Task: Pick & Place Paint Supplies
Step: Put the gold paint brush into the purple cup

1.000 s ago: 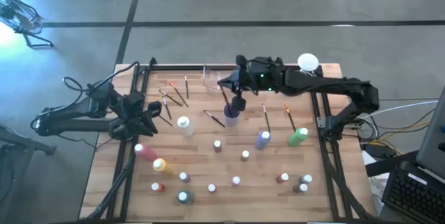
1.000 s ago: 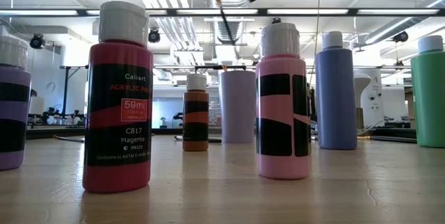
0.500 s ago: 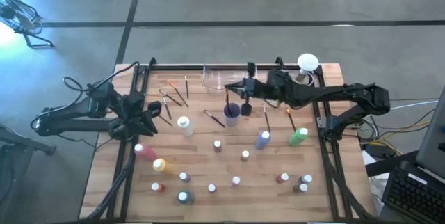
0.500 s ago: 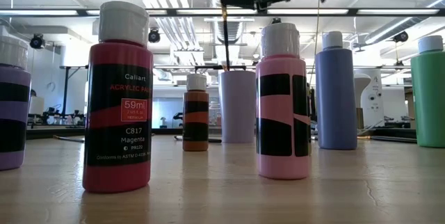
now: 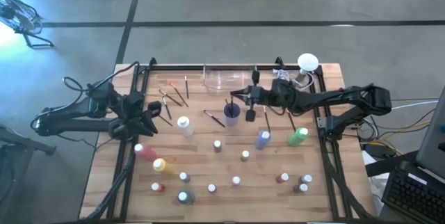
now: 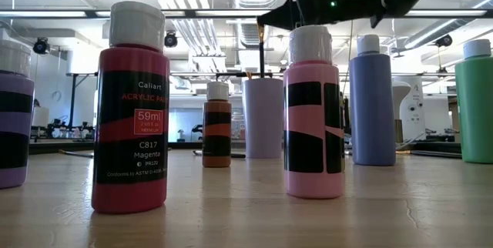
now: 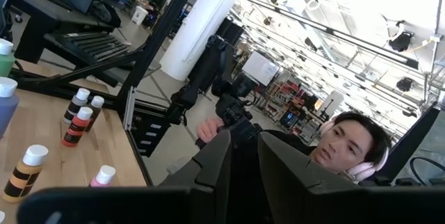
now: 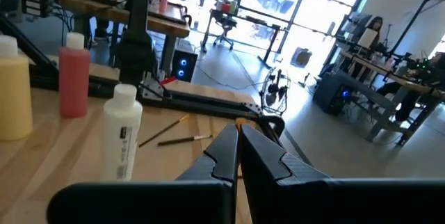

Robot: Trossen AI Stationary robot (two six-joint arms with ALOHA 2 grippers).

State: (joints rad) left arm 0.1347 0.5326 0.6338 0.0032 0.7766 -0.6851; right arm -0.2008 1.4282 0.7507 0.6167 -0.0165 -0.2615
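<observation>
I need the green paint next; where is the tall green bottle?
High view: the tall green bottle stands upright near the table's right edge, beside the blue bottle.

Floor: grey concrete (image 5: pixel 208 1), a dark seam line running across at 12 o'clock of the bench.
Bench: pale wood planks (image 5: pixel 208 161), black frame rails.
Ceiling: white ducts and strip lights (image 6: pixel 192 1).
Windows: large glazed wall (image 8: pixel 278 1), daylight bright.
Furniture: desks with monitors (image 8: pixel 389 78); office chair (image 8: pixel 222 26).
Person: seated, wearing headphones (image 7: pixel 354 147).
</observation>
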